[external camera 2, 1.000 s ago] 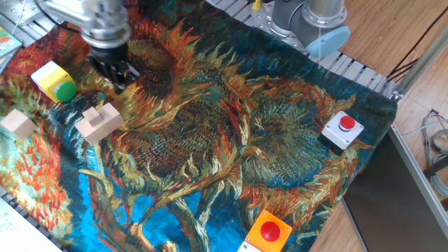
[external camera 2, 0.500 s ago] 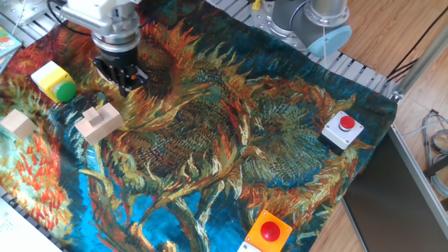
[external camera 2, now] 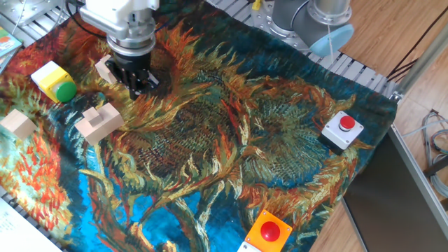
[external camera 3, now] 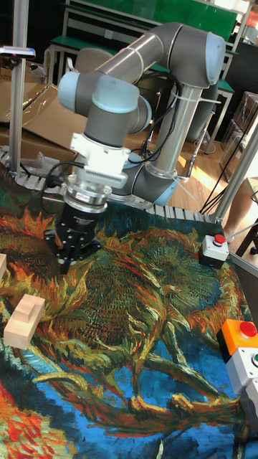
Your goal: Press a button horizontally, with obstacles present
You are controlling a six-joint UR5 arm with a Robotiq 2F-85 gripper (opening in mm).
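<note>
At cloth's far-left edge, round green push-button in yellow box (external camera 2: 57, 83); black two-finger gripper (external camera 2: 140, 84) hovers well right, jaw state unclear; moving away from green button: next, carry on right, away from notched pale-wood block (external camera 2: 99, 122)

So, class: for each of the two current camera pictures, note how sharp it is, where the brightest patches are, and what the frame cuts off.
Fixed view: evenly lit and sharp, soft shadow under the hand, orange-housed red button cropped by the bottom edge. Tall fixed view: bright window light at the top and right, a sheen on the arm's grey shell; the notched block is sharp, and the green button is outside the frame.
</note>
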